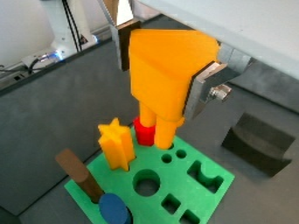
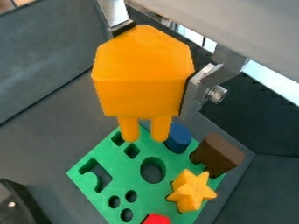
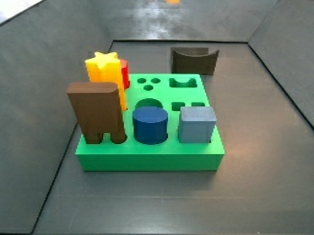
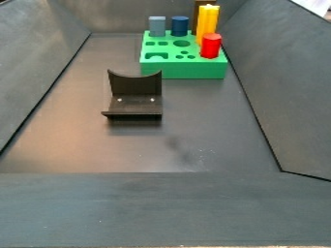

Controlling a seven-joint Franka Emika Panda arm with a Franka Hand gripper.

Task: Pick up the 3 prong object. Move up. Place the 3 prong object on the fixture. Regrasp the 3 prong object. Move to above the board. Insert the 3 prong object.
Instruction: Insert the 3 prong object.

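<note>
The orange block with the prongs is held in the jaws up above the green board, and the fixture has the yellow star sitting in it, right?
Not quite. The fixture is empty, as a side view shows. The yellow star stands on the board. The rest is right: in both wrist views the gripper holds the 2 prong object in its jaws above the board.

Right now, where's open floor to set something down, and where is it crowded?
Bare floor lies before the fixture and along both side walls. It is crowded on the board, where the end effector holds the 2 prong object above the standing blocks.
</note>
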